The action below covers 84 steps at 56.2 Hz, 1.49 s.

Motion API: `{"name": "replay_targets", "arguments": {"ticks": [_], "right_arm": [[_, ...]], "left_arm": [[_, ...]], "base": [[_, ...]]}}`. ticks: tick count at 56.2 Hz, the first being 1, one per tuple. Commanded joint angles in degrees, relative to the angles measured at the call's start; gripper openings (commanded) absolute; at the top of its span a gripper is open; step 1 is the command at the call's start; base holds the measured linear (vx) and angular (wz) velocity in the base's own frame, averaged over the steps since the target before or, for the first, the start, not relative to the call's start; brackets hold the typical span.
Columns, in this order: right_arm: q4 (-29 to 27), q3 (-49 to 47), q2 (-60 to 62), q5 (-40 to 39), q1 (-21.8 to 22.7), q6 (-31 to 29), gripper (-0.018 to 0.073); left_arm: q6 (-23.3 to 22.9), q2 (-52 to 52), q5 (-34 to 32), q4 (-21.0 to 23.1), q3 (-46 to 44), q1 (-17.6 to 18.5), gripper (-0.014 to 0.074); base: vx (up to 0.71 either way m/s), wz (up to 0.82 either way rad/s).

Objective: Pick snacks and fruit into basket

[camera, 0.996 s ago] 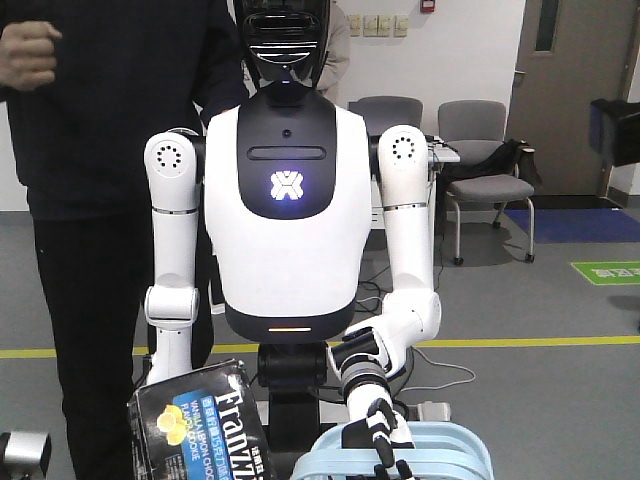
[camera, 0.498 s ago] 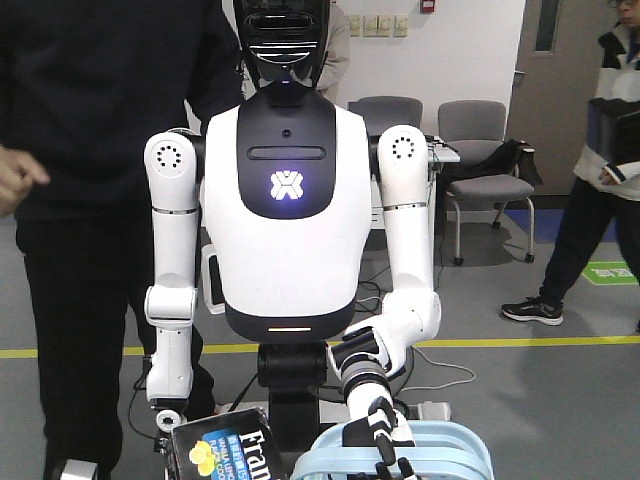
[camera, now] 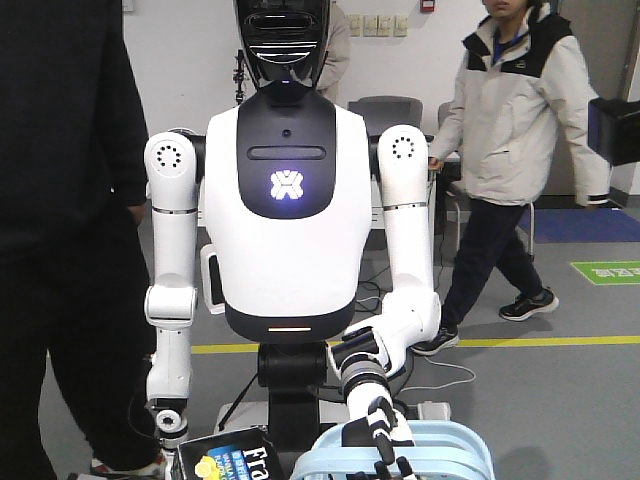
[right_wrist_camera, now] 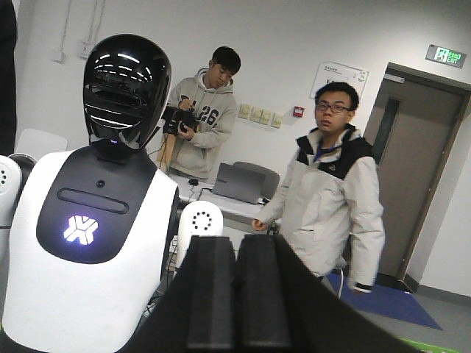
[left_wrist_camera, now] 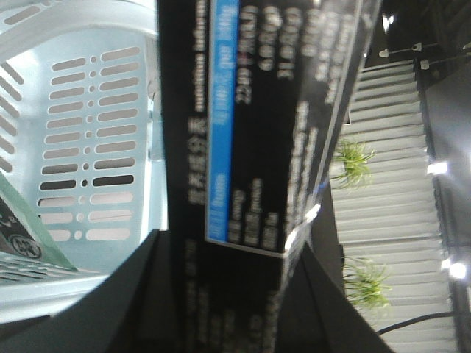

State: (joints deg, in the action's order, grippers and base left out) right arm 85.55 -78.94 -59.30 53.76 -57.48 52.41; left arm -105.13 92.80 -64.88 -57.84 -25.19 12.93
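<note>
Beside the basket [left_wrist_camera: 96, 132], the left gripper [left_wrist_camera: 228, 244] was clamped on the Franzzi box [left_wrist_camera: 257, 110]; the right gripper [right_wrist_camera: 237, 244] had its jaws together.

in the front view the franzzi box [camera: 230, 460] sits just left of the basket [camera: 465, 445], with a humanoid robot [camera: 285, 200] behind both.

The left gripper [left_wrist_camera: 229, 243], with dark matte fingers [left_wrist_camera: 125, 301], clamps a black-and-blue printed cardboard box [left_wrist_camera: 257, 132]. One finger lies against the box's left face and the other against its right face, and the box juts out well past both tips. The right gripper [right_wrist_camera: 237, 246] has its two flat black fingers [right_wrist_camera: 211, 294] pressed side by side with nothing between them, tips tilted upward. Its place relative to the box cannot be told.
</note>
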Motion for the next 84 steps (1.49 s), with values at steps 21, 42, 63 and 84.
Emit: {"name": "replay_targets", "arguments": {"ticks": [21,42,63,84], "right_arm": [[4.1,-1.7,0.7,-1.8,0.3,-0.2,-0.0007],[4.1,-1.7,0.7,-1.8,0.3,-0.2,-0.0007],[4.1,-1.7,0.7,-1.6,0.3,-0.2,-0.0007],[4.0,-1.7,0.7,-1.6,0.3,-0.2,-0.0007]], "left_arm": [[-8.3,4.1,-6.9,2.2,-1.6,3.8,0.0003],[5.9,6.1,-9.5,5.3,-1.6,3.8,0.0003],[39.8,6.1,-4.7,7.8,-1.6,3.8,0.0003],[71.0,6.1,1.4,7.8,-1.6,3.8,0.0003]], "base": [[0.00,0.00],[0.00,0.00],[0.00,0.00],[0.00,0.00]]}}
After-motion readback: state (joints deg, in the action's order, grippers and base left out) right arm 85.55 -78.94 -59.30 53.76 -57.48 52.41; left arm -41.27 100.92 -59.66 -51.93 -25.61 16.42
